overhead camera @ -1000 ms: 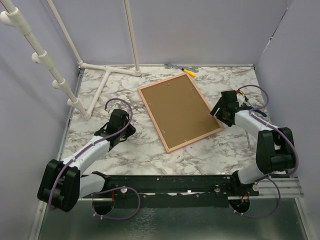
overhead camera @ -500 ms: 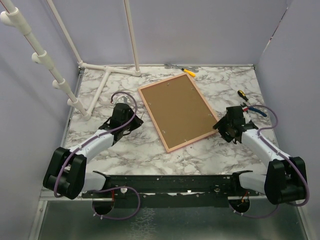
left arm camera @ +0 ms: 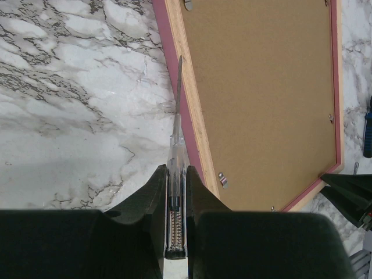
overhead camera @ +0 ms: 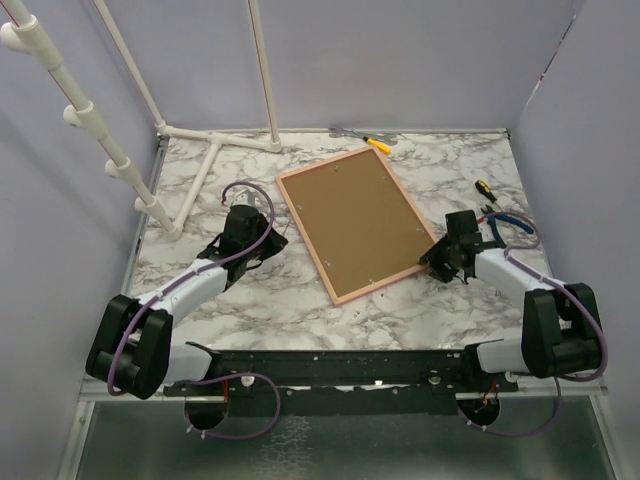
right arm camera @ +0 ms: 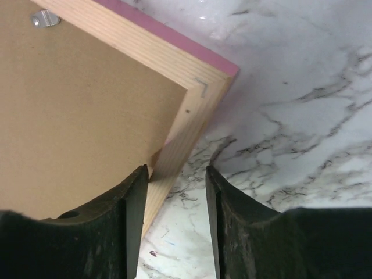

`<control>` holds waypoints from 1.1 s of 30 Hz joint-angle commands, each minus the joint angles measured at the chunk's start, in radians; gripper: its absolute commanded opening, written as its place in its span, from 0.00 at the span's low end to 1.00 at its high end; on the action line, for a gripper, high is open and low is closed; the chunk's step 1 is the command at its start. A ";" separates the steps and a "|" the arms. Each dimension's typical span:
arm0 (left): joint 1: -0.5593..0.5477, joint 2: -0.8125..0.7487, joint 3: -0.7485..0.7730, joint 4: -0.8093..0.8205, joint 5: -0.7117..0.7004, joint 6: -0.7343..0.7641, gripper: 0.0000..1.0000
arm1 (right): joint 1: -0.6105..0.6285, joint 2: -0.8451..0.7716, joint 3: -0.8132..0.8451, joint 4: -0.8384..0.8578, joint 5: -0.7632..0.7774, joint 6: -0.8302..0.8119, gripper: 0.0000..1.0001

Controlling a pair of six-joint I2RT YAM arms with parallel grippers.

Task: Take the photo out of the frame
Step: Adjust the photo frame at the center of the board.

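The frame (overhead camera: pixel 358 222) is lying face down in the middle of the marble table (overhead camera: pixel 250 300), with its brown back looking up and the pink border showing around it. The left gripper (left arm camera: pixel 176 174) is holding a thin screwdriver (left arm camera: pixel 176 139) between narrow jaws, and the blade is pointing along the frame's left edge, just beside the border. The right gripper (right arm camera: pixel 177 174) is standing at the frame's near right corner, with its jaws half apart on both sides of the wooden rim; I cannot tell whether they are pressing it.
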 commanded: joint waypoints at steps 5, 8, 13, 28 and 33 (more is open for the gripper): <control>0.004 0.008 0.025 0.019 0.038 0.017 0.00 | 0.004 0.031 0.070 -0.018 -0.094 -0.257 0.03; 0.004 0.017 0.031 0.019 0.029 0.024 0.00 | 0.004 0.046 0.087 -0.061 -0.102 -0.345 0.00; 0.004 0.031 0.045 0.019 0.028 0.023 0.00 | 0.003 0.014 0.075 -0.089 -0.056 -0.361 0.00; 0.005 0.168 0.151 0.160 -0.027 0.067 0.00 | 0.003 -0.150 0.076 0.019 -0.058 -0.362 0.62; 0.004 0.255 0.155 0.372 0.061 0.075 0.00 | 0.003 -0.132 0.054 0.029 -0.040 -0.270 0.80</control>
